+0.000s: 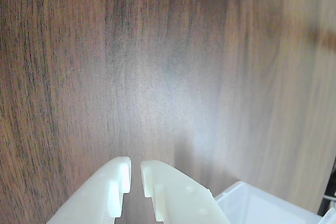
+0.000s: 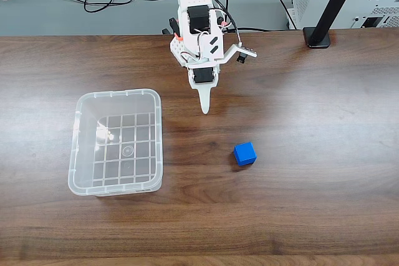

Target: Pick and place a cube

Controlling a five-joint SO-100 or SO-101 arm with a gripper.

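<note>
Work has barely begun: gripper point(image 2: 204, 109) nearly closed and empty, blue cube point(image 2: 245, 153) untouched, clear bin point(image 2: 116, 95) empty.

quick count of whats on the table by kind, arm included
blue cube: 1
clear plastic bin: 1
robot arm with white gripper: 1
total: 3

A: What colours are on the desk point(image 2: 324, 204)?
B: Dark brown wood grain, streaked. The cube point(image 2: 245, 153) is solid bright blue.
A: And the bin point(image 2: 116, 142)?
B: Clear plastic with a grid-patterned floor. The gripper point(image 1: 135, 174) is white.
</note>
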